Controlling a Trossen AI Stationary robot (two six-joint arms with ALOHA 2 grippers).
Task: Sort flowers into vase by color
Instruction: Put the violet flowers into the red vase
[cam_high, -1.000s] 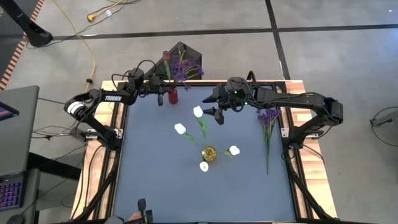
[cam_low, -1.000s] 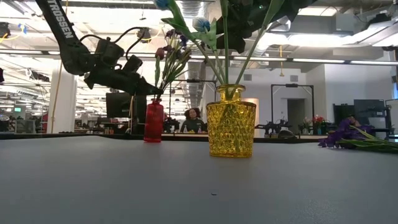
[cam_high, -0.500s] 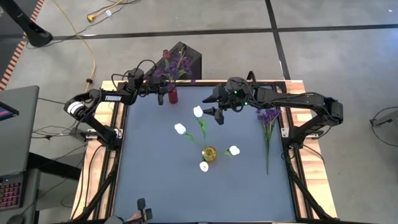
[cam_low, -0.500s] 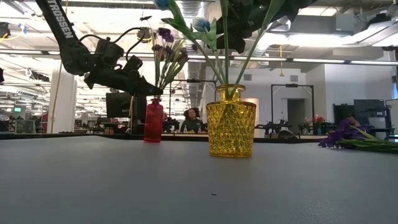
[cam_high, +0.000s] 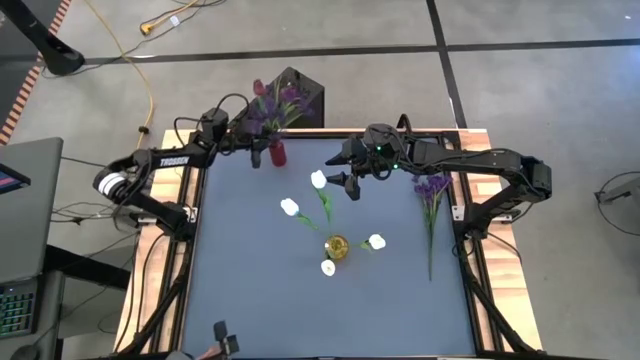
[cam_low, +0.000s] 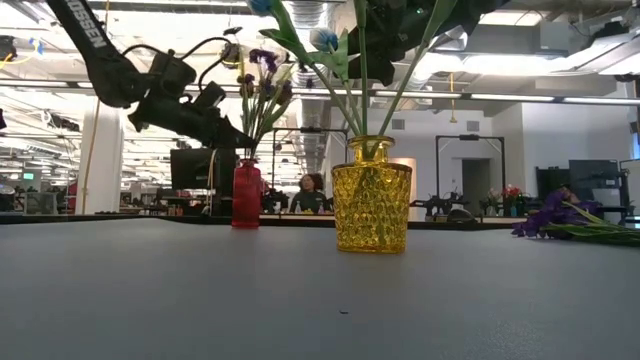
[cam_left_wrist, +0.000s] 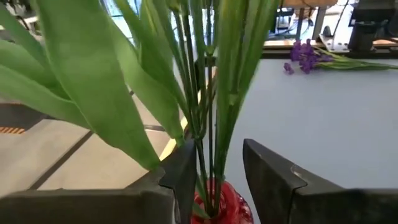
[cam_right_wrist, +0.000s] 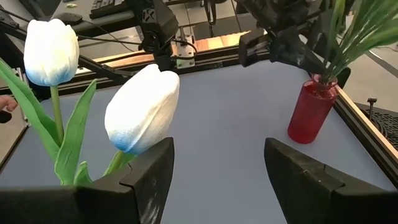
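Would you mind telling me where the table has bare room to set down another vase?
The near half of the table, in front of the yellow vase, is bare, as is the left strip below the red vase. The far middle is crowded by the white tulips and right hand; purple sprigs line the right edge.

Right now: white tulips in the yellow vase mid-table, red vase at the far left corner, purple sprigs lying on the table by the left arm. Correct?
Not quite. The purple sprigs lie along the table's right edge, by the right arm, not the left; the high view shows it. The rest holds: white tulips stand in the yellow vase mid-table, and the red vase sits at the far left corner.
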